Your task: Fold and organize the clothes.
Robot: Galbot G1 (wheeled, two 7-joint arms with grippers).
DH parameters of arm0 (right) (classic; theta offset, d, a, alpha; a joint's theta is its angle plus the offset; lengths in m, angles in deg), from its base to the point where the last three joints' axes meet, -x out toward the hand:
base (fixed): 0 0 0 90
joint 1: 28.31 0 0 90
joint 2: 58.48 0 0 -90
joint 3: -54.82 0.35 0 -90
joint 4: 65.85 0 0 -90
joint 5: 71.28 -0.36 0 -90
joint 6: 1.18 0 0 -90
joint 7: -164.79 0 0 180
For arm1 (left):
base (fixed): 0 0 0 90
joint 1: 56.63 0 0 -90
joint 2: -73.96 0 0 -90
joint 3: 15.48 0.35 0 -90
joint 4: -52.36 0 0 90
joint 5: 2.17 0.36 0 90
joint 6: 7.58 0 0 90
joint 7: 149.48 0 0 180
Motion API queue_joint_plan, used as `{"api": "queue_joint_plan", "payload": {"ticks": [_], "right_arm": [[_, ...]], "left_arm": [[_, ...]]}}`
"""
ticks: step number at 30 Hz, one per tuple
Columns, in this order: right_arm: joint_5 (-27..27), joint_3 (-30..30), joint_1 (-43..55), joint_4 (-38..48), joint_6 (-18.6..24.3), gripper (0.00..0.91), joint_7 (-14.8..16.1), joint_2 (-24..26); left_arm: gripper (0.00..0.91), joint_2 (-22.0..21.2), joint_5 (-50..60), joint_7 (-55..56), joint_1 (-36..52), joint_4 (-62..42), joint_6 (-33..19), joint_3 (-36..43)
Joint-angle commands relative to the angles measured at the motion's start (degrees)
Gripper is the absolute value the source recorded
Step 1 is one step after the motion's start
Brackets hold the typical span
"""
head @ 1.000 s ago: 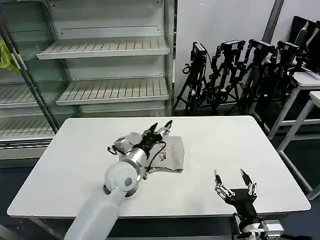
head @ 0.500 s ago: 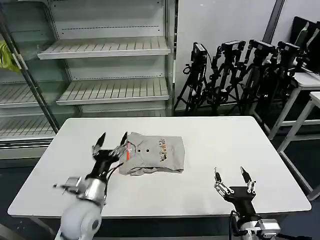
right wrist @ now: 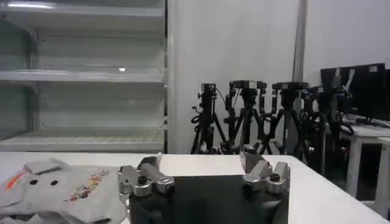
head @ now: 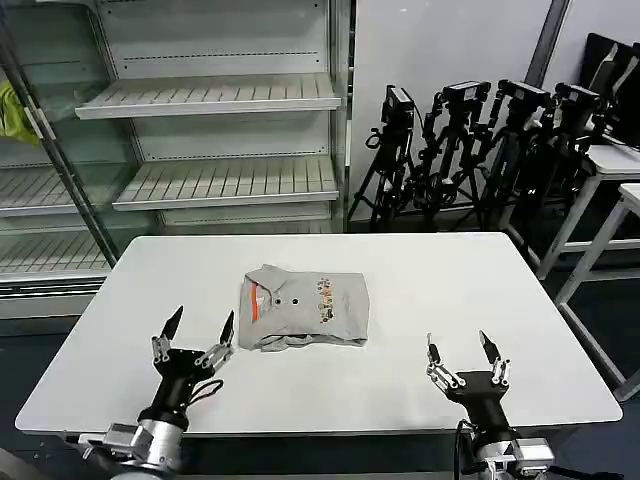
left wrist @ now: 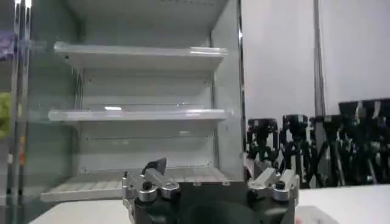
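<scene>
The clothes are one light grey T-shirt (head: 305, 308), folded into a rough rectangle at the middle of the white table (head: 450, 290), with a small multicoloured print and a red-orange mark facing up. It also lies low in the right wrist view (right wrist: 58, 189). My left gripper (head: 193, 336) stands open near the table's front left, apart from the shirt, fingers pointing forward and empty (left wrist: 210, 173). My right gripper (head: 460, 349) stands open at the front right, also empty (right wrist: 201, 164).
Empty white shelving (head: 210, 95) stands behind the table on the left, with a yellow-green cloth (head: 12, 115) at its far left. Black camera tripods (head: 480, 140) crowd the back right. Another white table (head: 615, 175) is at the right edge.
My left arm has pulled back from over the shirt to the table's front left and its gripper now points level, forward. The folded shirt lies uncovered. The right gripper has not moved.
</scene>
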Motion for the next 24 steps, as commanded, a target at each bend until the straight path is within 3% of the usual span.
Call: {"api": "queue_joint_plan", "payload": {"ticks": [1, 16, 24], "right_arm": [[3.2, -0.1, -0.4, -0.3, 0.5, 0.907, -1.0, 0.4], [4.5, 0.2, -0.1, -0.8, -1.6, 0.907, -1.9, 1.7], [3.8, 0.0, 0.5, -0.2, -0.7, 0.907, -1.5, 1.4]], "left_arm": [[0.907, -1.9, 5.4, -2.3, -6.1, 2.9, -0.9, -2.4], [0.907, -2.6, 5.8, -2.4, -7.3, 4.1, -0.9, -2.3], [0.907, -2.7, 5.7, -2.3, -7.7, 4.4, -0.8, -2.4]]}}
